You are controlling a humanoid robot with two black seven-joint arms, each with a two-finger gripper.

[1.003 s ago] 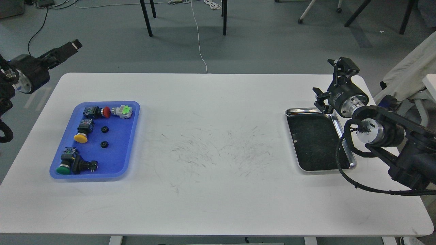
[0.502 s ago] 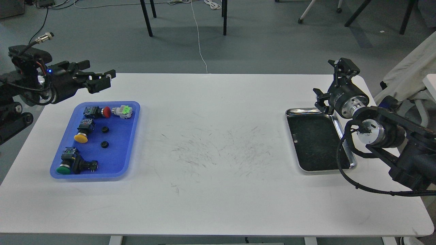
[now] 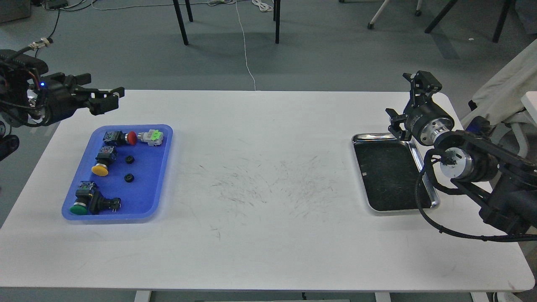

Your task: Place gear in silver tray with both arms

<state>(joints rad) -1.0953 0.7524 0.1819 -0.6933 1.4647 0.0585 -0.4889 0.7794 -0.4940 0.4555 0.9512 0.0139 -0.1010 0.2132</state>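
The table (image 3: 268,176) centre is lying clear between the blue tray (image 3: 161,167) at 9 o'clock and the silver tray (image 3: 360,167) at 3 o'clock — the right gripper (image 3: 409,100) and cable hose (image 3: 419,197) are crowding its far and right rim.

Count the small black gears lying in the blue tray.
2: one black gear mid-tray beside the yellow push button, a second gear just nearer the camera. None looks hidden.

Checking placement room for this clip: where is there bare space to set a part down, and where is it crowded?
The silver tray floor shows nothing on it, though the right gripper hangs at its far corner. The white table between both trays is bare. The blue tray is crowded along its left and far sides; its right strip is free.
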